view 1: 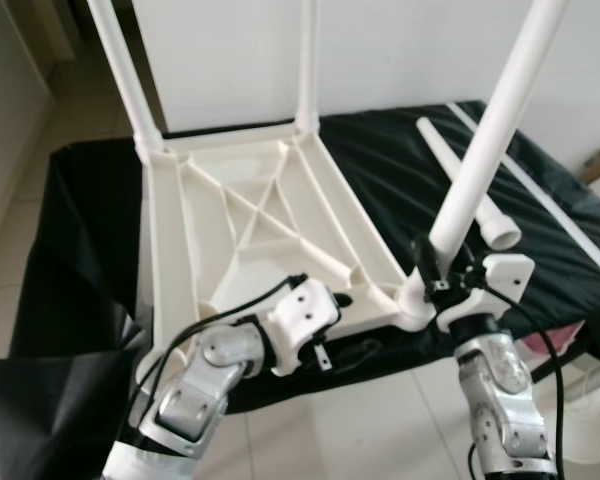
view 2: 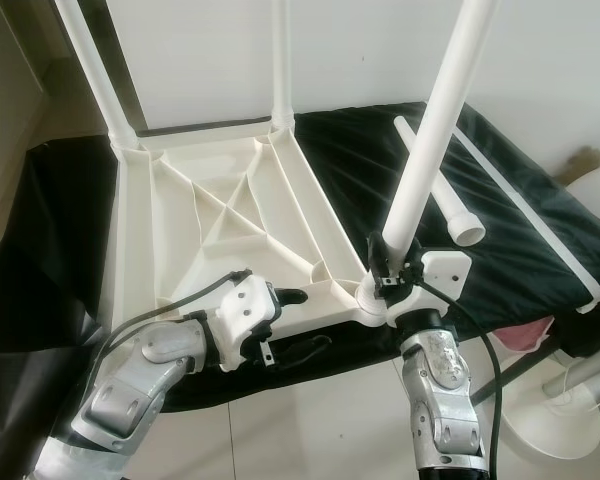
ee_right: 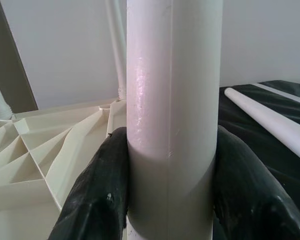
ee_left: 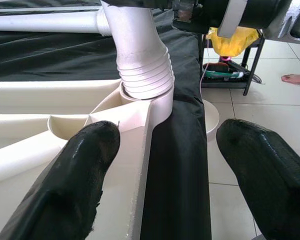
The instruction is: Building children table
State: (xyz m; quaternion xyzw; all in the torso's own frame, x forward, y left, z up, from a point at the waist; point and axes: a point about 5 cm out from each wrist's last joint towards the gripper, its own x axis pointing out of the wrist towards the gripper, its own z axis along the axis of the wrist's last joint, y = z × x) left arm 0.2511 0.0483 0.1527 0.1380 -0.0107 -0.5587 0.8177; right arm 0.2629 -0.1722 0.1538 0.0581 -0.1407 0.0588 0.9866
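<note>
A white plastic table top (view 1: 270,210) lies upside down on a black cloth (view 1: 80,230), ribs facing up. Two white legs stand in its far corners. A third leg (view 1: 490,130) rises tilted from the near right corner socket (view 1: 415,295). My right gripper (view 1: 442,272) is shut on that leg just above the socket, its fingers (ee_right: 105,185) pressed to both sides. My left gripper (ee_left: 167,135) is open at the top's near edge, pointing toward that corner. One of its fingers (ee_left: 65,185) is over the rim and the other hangs off the edge. A loose leg (view 1: 460,180) lies on the cloth.
A long white strip (view 1: 550,200) lies along the cloth's right side. A round white base (view 2: 570,400) stands on the tiled floor at the right. A small black rack with a yellow item (ee_left: 230,40) and a person's foot (ee_left: 295,78) are beyond the corner. A white wall is behind.
</note>
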